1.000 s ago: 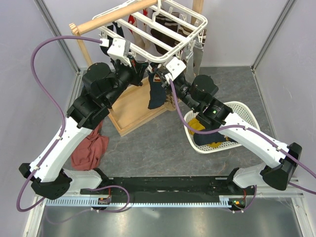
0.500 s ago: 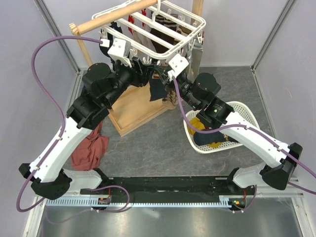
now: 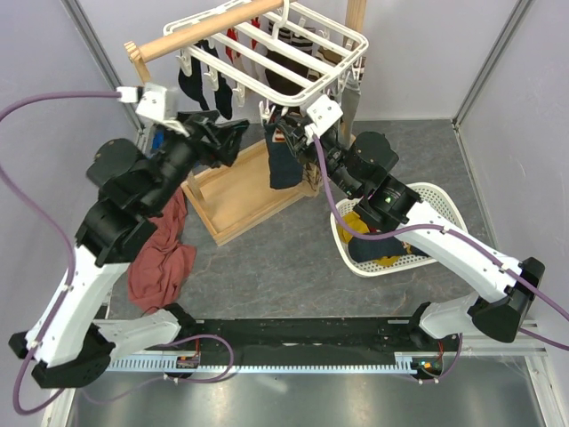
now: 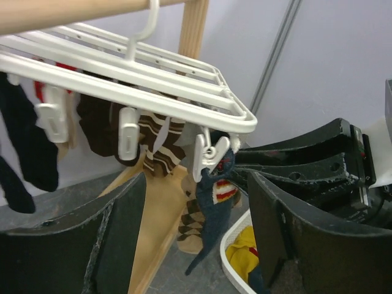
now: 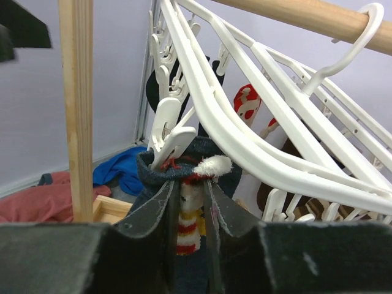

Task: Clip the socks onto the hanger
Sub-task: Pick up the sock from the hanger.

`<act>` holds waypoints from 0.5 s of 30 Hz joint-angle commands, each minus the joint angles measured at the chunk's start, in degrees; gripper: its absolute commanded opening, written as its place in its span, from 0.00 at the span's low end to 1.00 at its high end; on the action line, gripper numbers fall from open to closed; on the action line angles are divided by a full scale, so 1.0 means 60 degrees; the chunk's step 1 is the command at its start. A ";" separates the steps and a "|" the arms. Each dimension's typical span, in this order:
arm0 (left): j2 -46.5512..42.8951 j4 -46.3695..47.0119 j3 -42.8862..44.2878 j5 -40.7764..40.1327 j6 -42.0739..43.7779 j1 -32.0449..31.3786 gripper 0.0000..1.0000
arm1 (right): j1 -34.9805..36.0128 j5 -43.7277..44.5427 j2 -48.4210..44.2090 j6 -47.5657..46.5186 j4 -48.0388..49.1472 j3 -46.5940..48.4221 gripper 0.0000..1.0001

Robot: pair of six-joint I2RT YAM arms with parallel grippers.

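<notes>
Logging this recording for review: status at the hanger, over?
Left tool open, empty, apart from hanger. Right tool opening at navy sock, cuff up at a peg. Nothing in the way.

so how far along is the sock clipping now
Done: other socks hang from pegs of the hanger. At hand: a navy sock hangs at a corner peg that looks closed on its cuff, the right gripper opening at that cuff, the left gripper open and apart. Left: yellow socks lie in the basket.
</notes>
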 commanded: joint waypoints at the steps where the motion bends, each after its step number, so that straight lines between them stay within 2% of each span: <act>1: -0.0508 0.0233 -0.0589 0.1276 -0.0158 0.1420 0.73 | -0.0009 0.0291 -0.0349 0.0196 0.0524 -0.0060 0.32; 2: -0.0523 0.0189 -0.0663 0.1805 -0.0421 0.1921 0.73 | -0.0009 0.0321 -0.0393 0.0196 0.0495 -0.0075 0.34; 3: -0.0552 0.0261 -0.0896 0.2332 -0.0931 0.2448 0.73 | -0.0009 0.0350 -0.0437 0.0211 0.0451 -0.0118 0.39; 4: -0.0581 0.0393 -0.1058 0.3411 -0.1154 0.3396 0.72 | -0.0009 0.0408 -0.0467 0.0211 0.0436 -0.0148 0.41; 7: -0.0523 0.1006 -0.1586 0.4705 -0.1420 0.4340 0.71 | -0.0024 0.0584 -0.0598 0.0197 0.0422 -0.0338 0.48; 10: -0.0246 0.1490 -0.1792 0.5661 -0.1332 0.4591 0.71 | -0.0024 0.0731 -0.0759 0.0167 0.0407 -0.0543 0.56; 15: -0.0171 0.2911 -0.2303 0.6277 -0.1171 0.4606 0.69 | -0.0024 0.0848 -0.1096 0.0138 0.0334 -0.0850 0.68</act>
